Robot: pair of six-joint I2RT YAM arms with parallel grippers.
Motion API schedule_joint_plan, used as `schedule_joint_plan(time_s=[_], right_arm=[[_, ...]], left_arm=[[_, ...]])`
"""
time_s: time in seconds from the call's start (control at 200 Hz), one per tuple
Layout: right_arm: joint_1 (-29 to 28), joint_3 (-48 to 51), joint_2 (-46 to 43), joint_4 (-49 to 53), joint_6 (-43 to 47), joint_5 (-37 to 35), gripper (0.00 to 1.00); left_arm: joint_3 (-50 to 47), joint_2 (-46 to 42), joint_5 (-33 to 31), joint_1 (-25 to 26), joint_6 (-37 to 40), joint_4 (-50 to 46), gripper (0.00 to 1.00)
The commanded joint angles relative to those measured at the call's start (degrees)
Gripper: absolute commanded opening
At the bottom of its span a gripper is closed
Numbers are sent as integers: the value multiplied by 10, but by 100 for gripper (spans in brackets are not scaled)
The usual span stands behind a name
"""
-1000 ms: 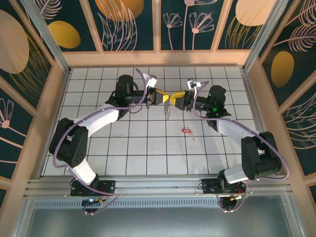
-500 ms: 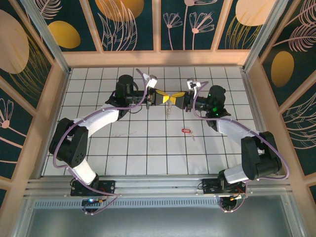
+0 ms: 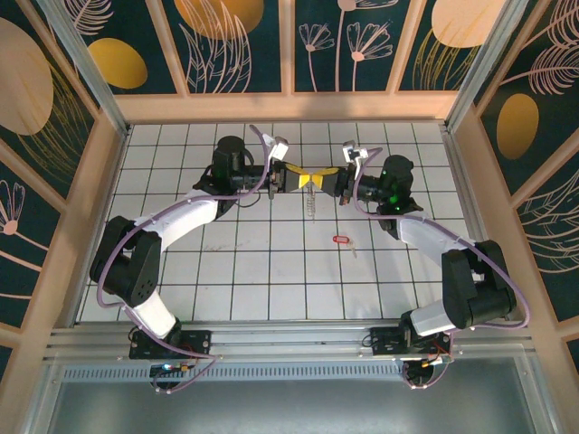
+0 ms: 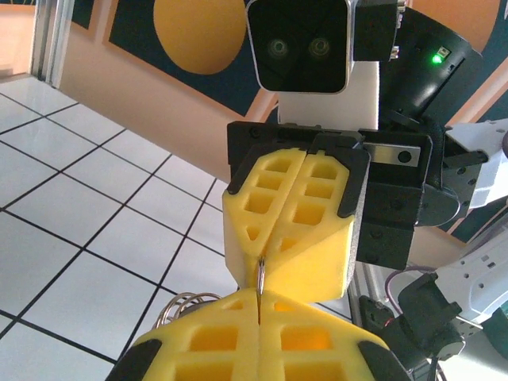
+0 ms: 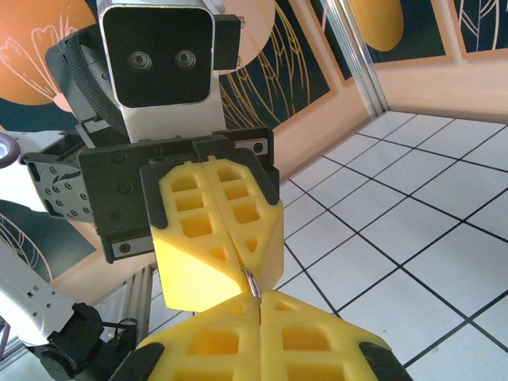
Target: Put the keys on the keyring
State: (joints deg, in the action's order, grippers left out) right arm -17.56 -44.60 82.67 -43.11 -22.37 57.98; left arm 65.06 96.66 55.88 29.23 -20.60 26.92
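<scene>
Tip to tip above the white gridded tabletop [image 3: 181, 271], the left tool [image 3: 301, 178] and right tool [image 3: 326, 180] each clench the pale silver oval metal keyring [image 3: 310, 201], which dangles beneath them. The small red-headed metal key [image 3: 341, 240] lies on the tabletop, apart.

White gridded tabletop [image 3: 181, 271] with dark grout lines, boxed in by pale wood framing [image 3: 280, 107]. Dark teal wall panels [image 3: 226, 45] on three sides — orange discs, pale line-drawn leaves and flowers. Aluminium corner post [image 3: 86, 68] at back left. Slotted aluminium rail [image 3: 289, 336] along near edge — grey perforated strip [image 3: 271, 372] just below.
</scene>
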Motion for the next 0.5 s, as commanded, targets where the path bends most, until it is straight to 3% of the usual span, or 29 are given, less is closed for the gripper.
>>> schedule_joint_plan(time_s=[0.0,0.2,0.345,0.495], right_arm=[[1,-14,-1,-13,18,-4,0],[11,-4,-11,-35,4,-3,0],[13,2,-22,-51,-3,-7,0],[13,13,-32,-92,-26,-14,0]], left_arm=[[10,-24,-31,7,-13,26,2],[-51,-78,-127,6,-60,109,39],[-69,-94,-140,4,-91,137,55],[-78,-89,-124,4,-125,171,59]])
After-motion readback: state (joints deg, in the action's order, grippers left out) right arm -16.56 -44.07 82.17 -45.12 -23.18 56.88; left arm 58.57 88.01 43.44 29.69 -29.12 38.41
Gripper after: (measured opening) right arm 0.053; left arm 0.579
